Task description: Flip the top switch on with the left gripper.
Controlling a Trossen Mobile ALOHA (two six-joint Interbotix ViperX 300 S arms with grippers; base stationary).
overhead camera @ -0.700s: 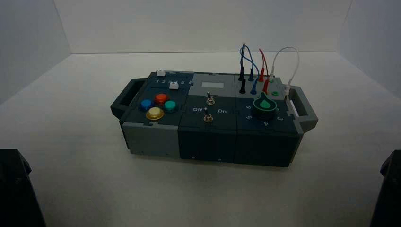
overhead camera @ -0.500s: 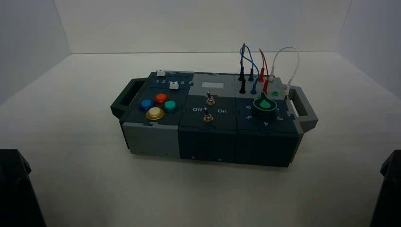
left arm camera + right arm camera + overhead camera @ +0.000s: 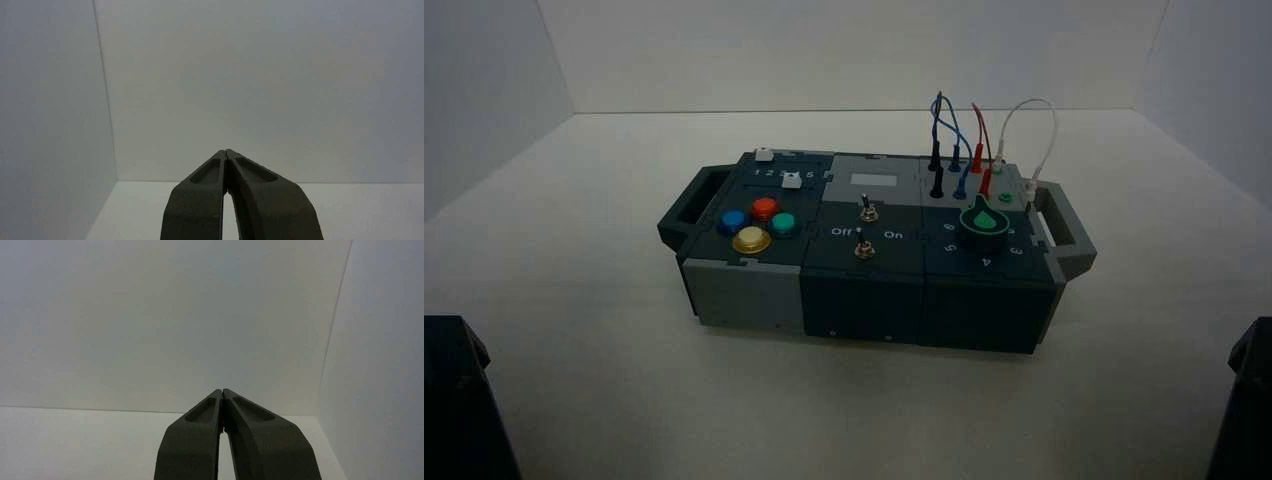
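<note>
Top switch sits well apart from parked, closed left claw.

The box stands well ahead of both parked arms, between them. The top switch sits mid-box, far forward and right of the left gripper, directly behind its twin toggle.

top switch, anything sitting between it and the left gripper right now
Nothing visible does. The left gripper is parked at the near left, fingers shut, well short of the box. Bare table lies between. The top switch stands on the middle panel; its twin toggle sits just in front.
</note>
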